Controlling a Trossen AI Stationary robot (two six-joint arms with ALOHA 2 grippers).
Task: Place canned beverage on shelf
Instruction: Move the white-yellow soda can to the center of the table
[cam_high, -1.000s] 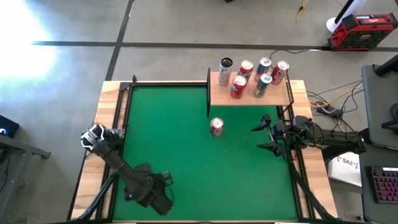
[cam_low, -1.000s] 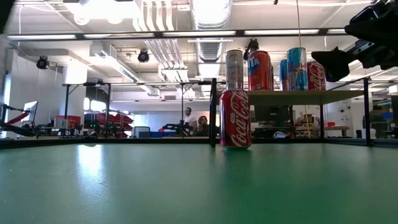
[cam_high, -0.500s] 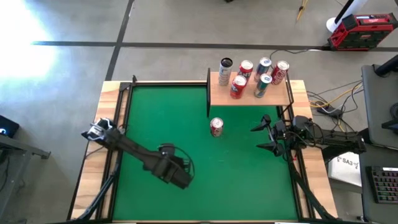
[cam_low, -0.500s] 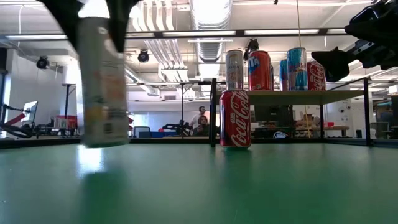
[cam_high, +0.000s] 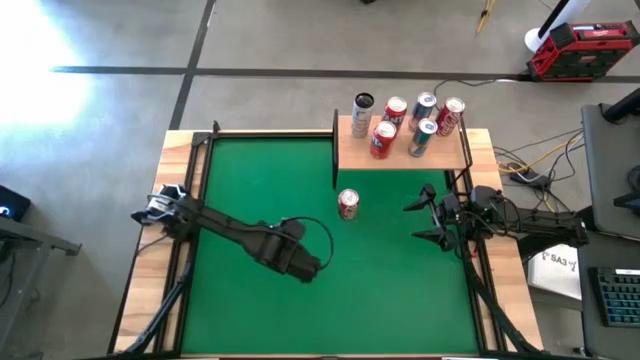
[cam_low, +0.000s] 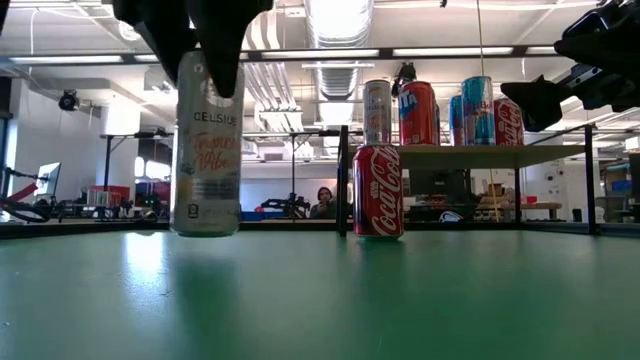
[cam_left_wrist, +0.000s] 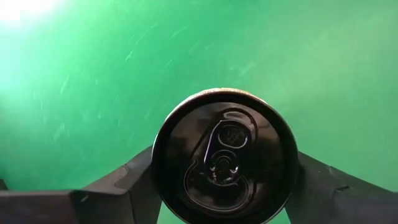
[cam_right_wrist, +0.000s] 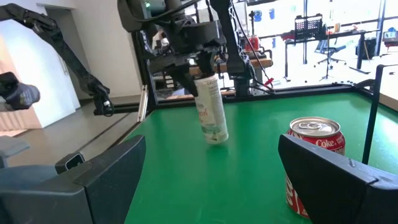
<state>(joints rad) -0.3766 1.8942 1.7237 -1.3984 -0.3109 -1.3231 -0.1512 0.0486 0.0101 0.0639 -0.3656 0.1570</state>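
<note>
The left gripper (cam_low: 208, 75) is clamped on the top part of a tall white can (cam_low: 206, 150). In the left wrist view, a dark finger (cam_left_wrist: 134, 183) sits on each side of the can's black lid. The can hangs upright, and its bottom looks just off the green mat (cam_high: 260, 190) or barely on it; I cannot tell which. It is over the middle of the mat, a bit toward the near side.

There is lots of bare green all around the white can. The mat's left edge and near edge are well away.

A red cola can (cam_high: 347, 204) stands alone on the mat, farther back and to the right, just in front of the shelf (cam_high: 350, 155). The shelf is at the far right corner of the mat and is raised up on thin black legs. Six cans (cam_high: 405, 123) stand on it, mostly along the back and right side. The front left part of the board is bare.

The right gripper (cam_high: 417, 220) waits by the mat's right edge, held up high. Its jaws are wide apart and hold nothing. It points toward the red cola can, with open mat in between.
</note>
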